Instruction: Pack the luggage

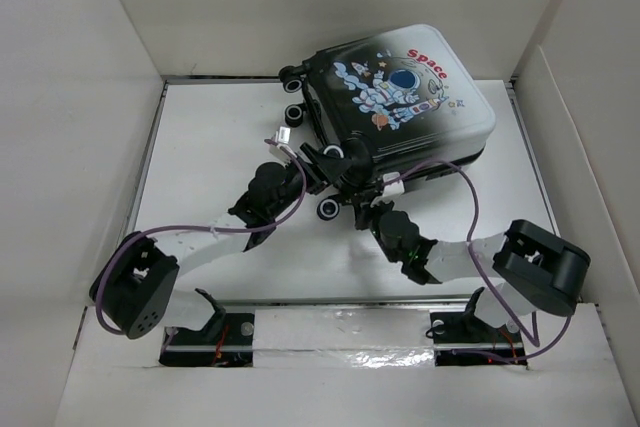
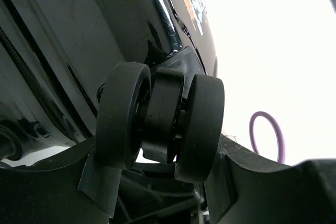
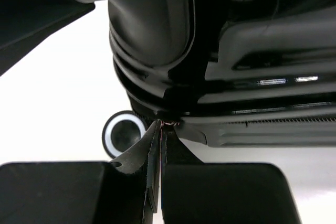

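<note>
Luggage [image 1: 400, 97] lies flat on the white table [image 1: 220, 147] in the upper middle of the top view, astronaut side up and the red "Space" word near its top edge. Its wheels point toward the left of the frame. Both arms reach up to its lower left corner.

The left gripper [image 1: 335, 159] sits at that corner. In the left wrist view a black twin wheel [image 2: 163, 124] fills the centre of the frame between the two fingers [image 2: 89, 182]. The jaws stand about half spread, one pad to each side of the wheel, and are still opening, so the pincer is not clamped on it. The dark shell runs across the upper left of that frame, and a purple cable [image 2: 268, 135] loops at the right.

The right gripper [image 1: 365, 195] is just below and right of the left one, at the shell's lower edge. In the right wrist view its fingers [image 3: 226, 192] are pressed together at the bottom of the frame, pinching a thin dark pull tab [image 3: 152, 166]. The tab rises to the zipper line on the shell's edge. A white-rimmed wheel [image 3: 123, 132] shows just left of the tab.
</note>
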